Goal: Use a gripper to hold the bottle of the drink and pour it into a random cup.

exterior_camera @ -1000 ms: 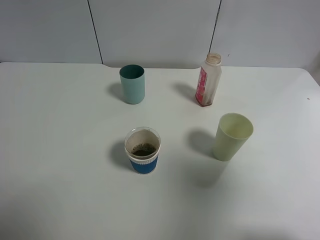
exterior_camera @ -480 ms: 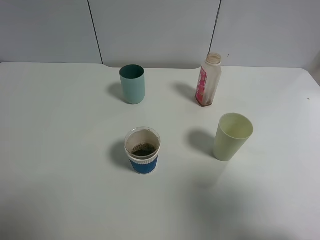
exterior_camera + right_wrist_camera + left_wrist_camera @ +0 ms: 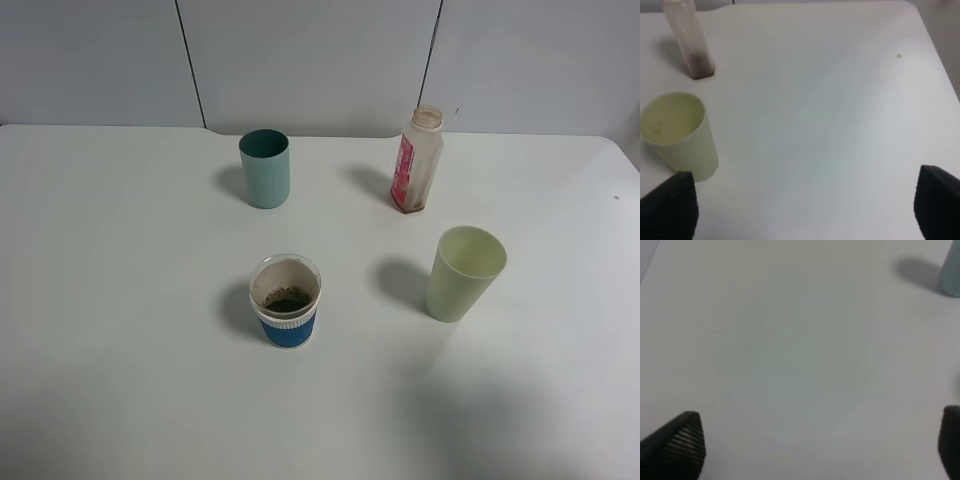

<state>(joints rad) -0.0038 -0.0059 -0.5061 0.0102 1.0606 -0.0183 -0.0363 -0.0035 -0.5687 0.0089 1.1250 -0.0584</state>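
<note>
Bottle: the bottle (image 3: 417, 162) stands upright near the far edge of the desk (image 3: 120, 250), right of centre in the high view; capless neck, pink-red label on its side, a little dark brown drink at its foot. Nothing touches it.
Cup: the cup (image 3: 286, 300), white paper with a blue band and a ribbed white band under the rim, stands upright near the middle of the desk, well apart from the bottle; its inside is brown-stained with dark contents at the bottom.
Teal cup: the teal cup (image 3: 265, 168) stands upright toward the far edge, left of the bottle.
Pale green cup: the pale green cup (image 3: 463, 273) stands upright nearer than the bottle and to the right of the blue-banded cup.
Right end effector: the right end effector (image 3: 805, 207) has its two dark fingertips spread wide, holding nothing, above bare desk; the pale green cup is just beside one fingertip, with the bottle beyond.
Left end effector: the left end effector (image 3: 822, 442) is likewise spread wide and empty above bare desk, with the teal cup's edge at the frame corner.
High view: neither arm shows there.
</note>
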